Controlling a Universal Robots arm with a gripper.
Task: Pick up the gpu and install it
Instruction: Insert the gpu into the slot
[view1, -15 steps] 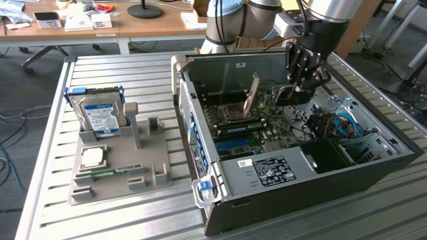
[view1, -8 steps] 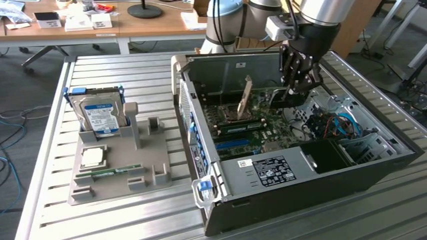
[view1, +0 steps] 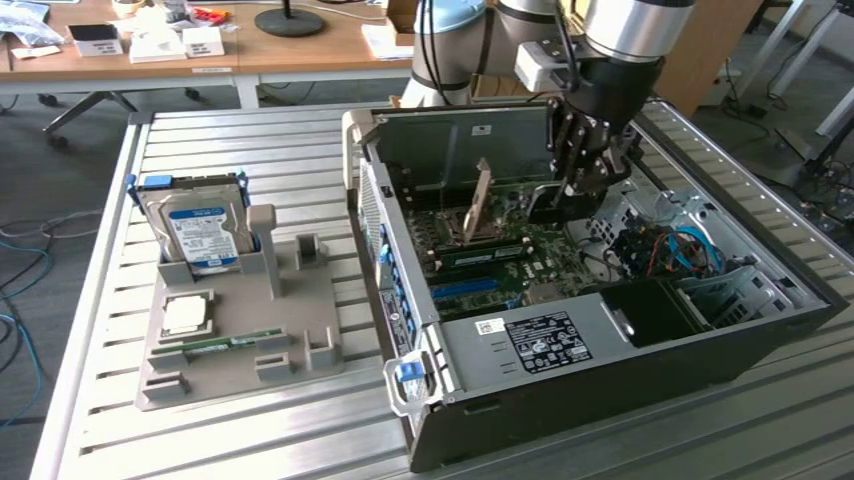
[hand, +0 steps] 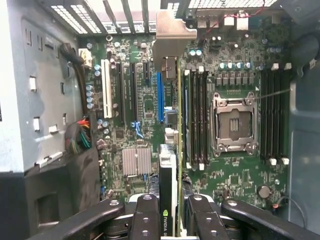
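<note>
Your gripper (view1: 587, 185) has the gpu down inside the open grey metal computer case (view1: 747, 330): pick-up done, seating not confirmed.

Look at the wrist view. The thin green circuit card with the silver metal bracket, the gpu (hand: 169, 172), stands edge-on, clenched between the black fingers (hand: 145, 215). Its bracket (hand: 172, 37) points at the slotted rear wall of the case. The card hangs over the green motherboard (hand: 235, 175), running just beside the long blue expansion slot (hand: 160, 97), between that slot and the black memory slots. You cannot tell from here whether its lower edge is touching a slot or is clear of it. By my reading, the lifting is finished, and the lining up over the slot, lowering, pressing home and letting go remain. The grey plastic parts holder (view1: 227, 350) sits well apart on the slatted table.
</note>
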